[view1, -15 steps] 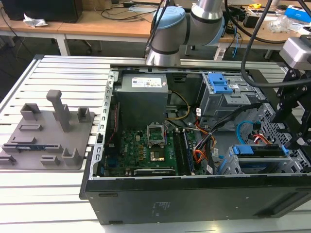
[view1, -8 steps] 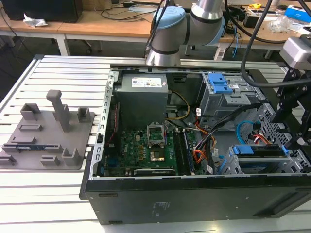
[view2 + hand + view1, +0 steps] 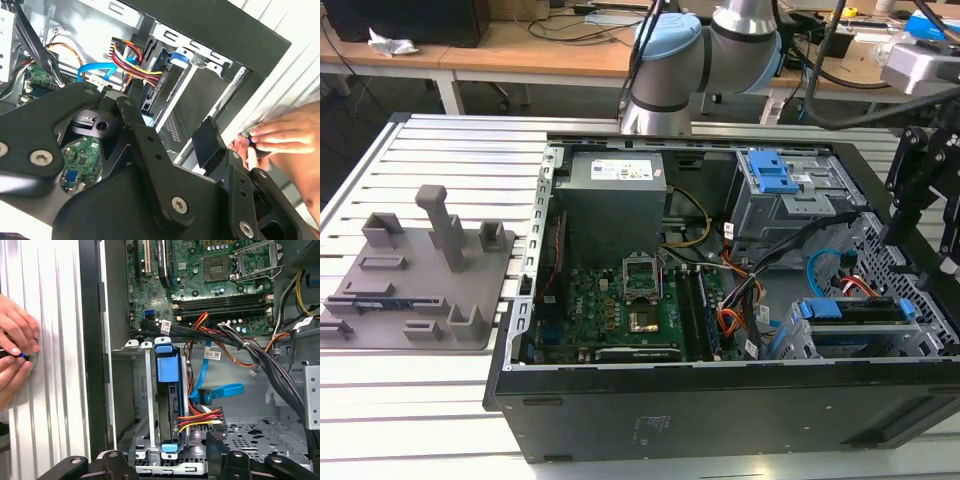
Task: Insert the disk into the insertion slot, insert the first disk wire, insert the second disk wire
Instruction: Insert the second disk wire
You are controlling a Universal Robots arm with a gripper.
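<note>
The disk (image 3: pixel 850 311), in its blue frame, sits on edge inside the insertion slot (image 3: pixel 880 345), a low grey perforated cage at the case's corner on the exterior view's right. In the first wrist view the disk (image 3: pixel 167 400) has a blue flat cable (image 3: pixel 222 390) and a red, yellow and black wire bundle (image 3: pixel 200 417) reaching its side. My gripper (image 3: pixel 923 248) hangs open just above and beyond the cage, holding nothing. In the first wrist view a black finger (image 3: pixel 218 442) shows on each side of the disk's lower end.
A person's hands hold a small black and blue thing over the slatted table just outside the case wall. A taller grey bay with a blue latch (image 3: pixel 772 175) stands behind the cage. The motherboard (image 3: pixel 630 305) and a grey fixture (image 3: pixel 420 275) lie toward the exterior view's left.
</note>
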